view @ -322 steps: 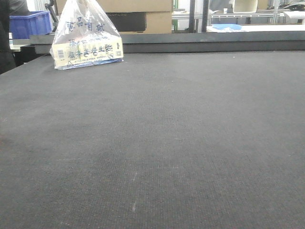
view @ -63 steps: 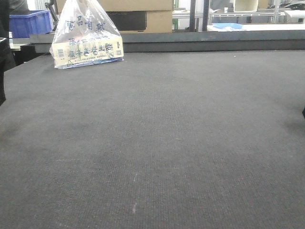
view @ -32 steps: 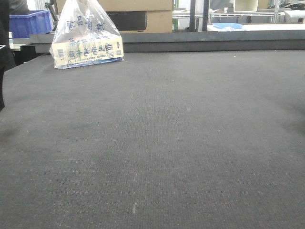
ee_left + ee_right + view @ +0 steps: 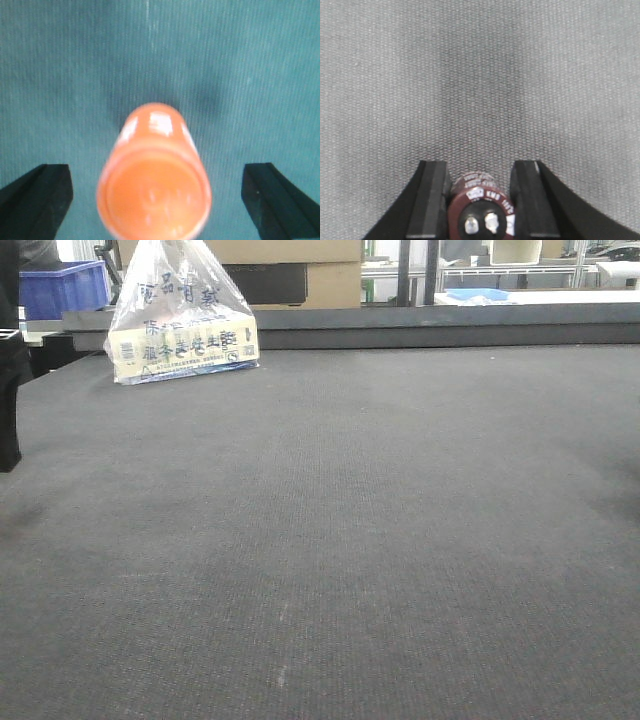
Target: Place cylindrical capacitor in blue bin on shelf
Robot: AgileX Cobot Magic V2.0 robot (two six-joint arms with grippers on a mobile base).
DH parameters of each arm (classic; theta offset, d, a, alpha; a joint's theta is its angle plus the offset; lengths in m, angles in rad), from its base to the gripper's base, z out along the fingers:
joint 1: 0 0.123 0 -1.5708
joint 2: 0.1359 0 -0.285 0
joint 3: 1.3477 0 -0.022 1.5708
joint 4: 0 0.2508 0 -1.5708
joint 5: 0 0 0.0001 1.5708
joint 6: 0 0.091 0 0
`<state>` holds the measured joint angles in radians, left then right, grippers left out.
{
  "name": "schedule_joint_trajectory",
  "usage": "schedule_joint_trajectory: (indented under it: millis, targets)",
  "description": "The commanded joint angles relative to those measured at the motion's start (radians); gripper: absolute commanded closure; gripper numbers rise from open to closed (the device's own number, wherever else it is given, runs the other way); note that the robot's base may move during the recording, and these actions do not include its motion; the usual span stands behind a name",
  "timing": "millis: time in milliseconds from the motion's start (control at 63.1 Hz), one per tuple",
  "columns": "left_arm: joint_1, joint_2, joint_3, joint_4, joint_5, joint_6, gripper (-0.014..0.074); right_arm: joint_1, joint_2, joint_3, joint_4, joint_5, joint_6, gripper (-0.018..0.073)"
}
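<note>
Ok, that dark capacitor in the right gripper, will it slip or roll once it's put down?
The capacitor looks like a rigid round can, so it probably won't deform in the right gripper, though its smooth sleeve might slip. Laid on its side it would likely roll; the textured mat should slow it.

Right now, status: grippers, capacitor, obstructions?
Left gripper open around orange cylinder. Right gripper shut on cylindrical capacitor. Bagged box on table, far corner.
</note>
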<state>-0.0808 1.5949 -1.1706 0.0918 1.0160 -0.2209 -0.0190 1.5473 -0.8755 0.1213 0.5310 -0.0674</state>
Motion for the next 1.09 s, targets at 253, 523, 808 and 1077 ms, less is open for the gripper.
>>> schedule_joint_trajectory:
  millis: [253, 523, 808, 1077]
  targets:
    - [-0.006, -0.003, 0.001, 0.024, -0.021, -0.008, 0.0447, -0.007, 0.0, -0.009, -0.003, -0.029, -0.002, 0.0728]
    - [-0.006, -0.005, -0.01, 0.024, -0.002, -0.008, 0.0708, -0.007, -0.019, -0.046, -0.001, 0.036, -0.002, 0.0728]
    - [-0.006, -0.121, -0.074, 0.027, -0.028, -0.008, 0.0708, 0.016, -0.216, -0.108, 0.007, 0.095, -0.002, 0.0728]
    - [0.023, -0.352, 0.02, 0.029, -0.232, -0.008, 0.0708, 0.028, -0.465, -0.046, 0.007, 0.001, -0.002, 0.0728]
